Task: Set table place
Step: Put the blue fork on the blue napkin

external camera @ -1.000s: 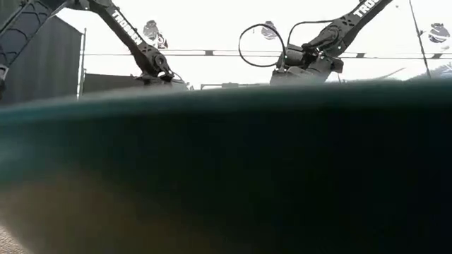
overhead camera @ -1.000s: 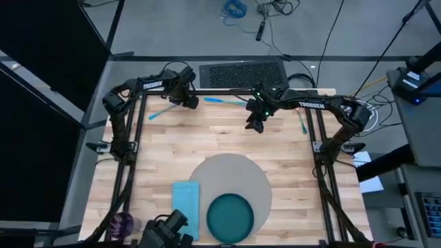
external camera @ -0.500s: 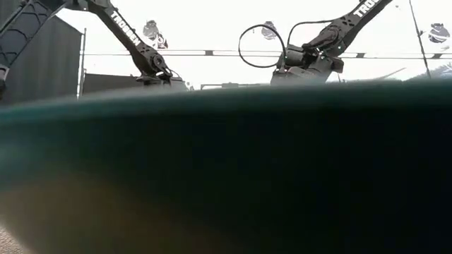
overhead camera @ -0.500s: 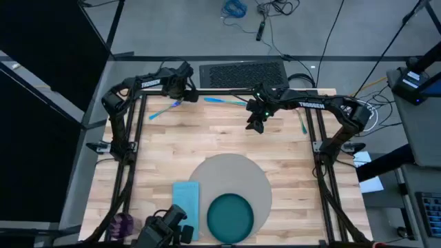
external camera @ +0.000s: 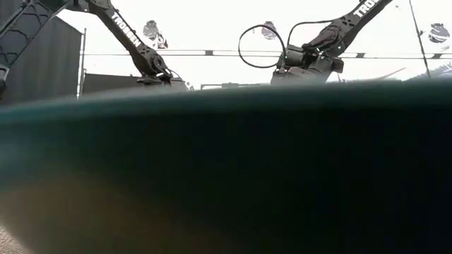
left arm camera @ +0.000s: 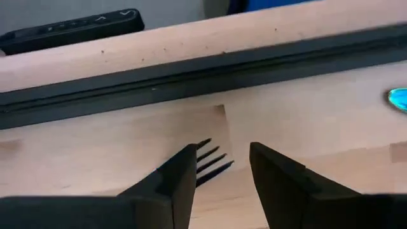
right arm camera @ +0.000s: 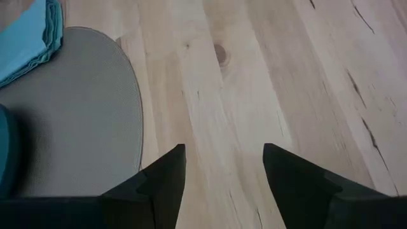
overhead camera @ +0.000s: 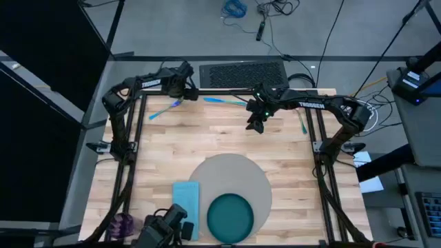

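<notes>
The grey mat (overhead camera: 231, 180) lies on the near half of the table (overhead camera: 207, 138), and everything else can be placed from it. The teal plate (overhead camera: 230, 215) sits on the mat's near part, reaching toward the table's front edge; in the low view its rim (external camera: 226, 169) fills almost the whole picture. The light blue napkin (overhead camera: 185, 200) lies just beside the mat on its left, touching or slightly overlapping its edge. A small purple cup (overhead camera: 123, 223) stands well to the mat's left, at the near left corner of the table.

Far from the mat, along the back edge, lie blue-handled pieces of cutlery: a fork (overhead camera: 164, 110) toward the back left, another piece (overhead camera: 222, 100) near the back middle, and a third (overhead camera: 303, 125) at the back right by the frame post.

The left gripper (overhead camera: 180, 96) is over the fork's far end; in the left wrist view its fingers (left arm camera: 178, 184) stand apart with the dark fork tines (left arm camera: 212, 162) between them, not clamped. The right gripper (overhead camera: 255, 125) hangs beyond the mat's far edge, over bare wood, its fingers (right arm camera: 166, 175) spread apart and holding nothing.
</notes>
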`<move>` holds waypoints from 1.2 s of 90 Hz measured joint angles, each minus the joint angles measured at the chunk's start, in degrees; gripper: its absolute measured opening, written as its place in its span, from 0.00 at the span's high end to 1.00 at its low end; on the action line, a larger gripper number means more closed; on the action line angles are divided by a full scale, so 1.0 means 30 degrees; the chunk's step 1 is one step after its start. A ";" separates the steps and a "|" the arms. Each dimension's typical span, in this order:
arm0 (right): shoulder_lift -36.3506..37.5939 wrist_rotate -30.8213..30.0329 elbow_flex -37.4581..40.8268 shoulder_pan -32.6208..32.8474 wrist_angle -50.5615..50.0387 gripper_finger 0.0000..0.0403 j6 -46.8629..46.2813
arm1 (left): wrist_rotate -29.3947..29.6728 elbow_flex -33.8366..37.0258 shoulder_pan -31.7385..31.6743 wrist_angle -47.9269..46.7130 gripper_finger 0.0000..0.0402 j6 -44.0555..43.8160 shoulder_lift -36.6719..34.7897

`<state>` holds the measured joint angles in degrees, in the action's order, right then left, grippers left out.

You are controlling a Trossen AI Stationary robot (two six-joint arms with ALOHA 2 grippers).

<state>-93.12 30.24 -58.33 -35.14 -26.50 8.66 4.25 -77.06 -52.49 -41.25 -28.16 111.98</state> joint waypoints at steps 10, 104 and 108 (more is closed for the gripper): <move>0.0000 0.0000 0.0000 0.0000 -0.0022 0.52 0.0002 | -0.0073 0.0000 0.0000 -0.0006 0.67 -0.0012 0.0461; 0.0000 -0.0036 0.0000 0.0000 -0.0176 0.52 0.0158 | -0.6219 -0.3061 0.4668 0.2850 0.79 0.2711 0.0476; 0.0000 -0.0043 0.0000 0.0000 -0.0258 0.52 0.0123 | -0.5842 -0.3860 0.4670 0.1753 0.79 0.4130 0.0476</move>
<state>-93.12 30.11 -58.33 -35.14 -27.28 9.03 -13.27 -88.64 -38.48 -35.99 -15.78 113.40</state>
